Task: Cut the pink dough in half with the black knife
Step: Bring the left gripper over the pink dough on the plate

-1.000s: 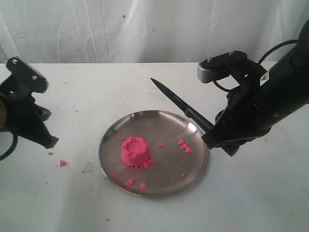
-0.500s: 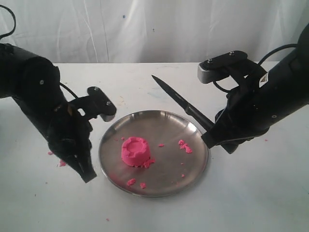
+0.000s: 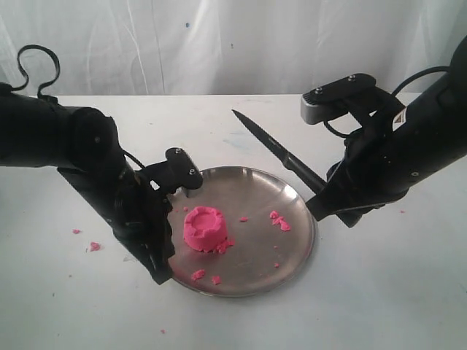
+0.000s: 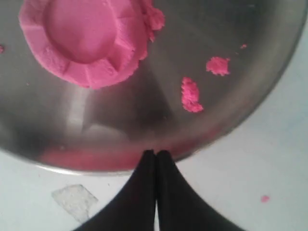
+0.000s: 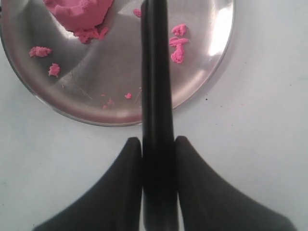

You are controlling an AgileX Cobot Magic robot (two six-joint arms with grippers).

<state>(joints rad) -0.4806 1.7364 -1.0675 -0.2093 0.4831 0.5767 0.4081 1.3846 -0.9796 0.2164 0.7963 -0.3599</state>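
The pink dough (image 3: 205, 228) is one squat round mound with a dented top, left of centre on the steel plate (image 3: 241, 186). It also shows in the left wrist view as pink dough (image 4: 86, 41) and partly at the edge of the right wrist view (image 5: 79, 12). My right gripper (image 3: 321, 204) is shut on the handle of the black knife (image 3: 273, 151) at the plate's right rim; the blade points up and away to the back left, above the plate. My left gripper (image 3: 160, 275) is shut and empty, its tips (image 4: 155, 153) at the plate's front-left rim.
Small pink crumbs (image 3: 279, 220) lie on the plate's right side and more crumbs (image 3: 198, 275) near its front. A loose crumb (image 3: 95, 246) sits on the white table at left. A clear scrap (image 4: 74, 201) lies beside the plate. A white curtain hangs behind.
My left arm has swung in from the far left edge to the plate's front-left rim beside the dough. The right gripper and knife have barely shifted.
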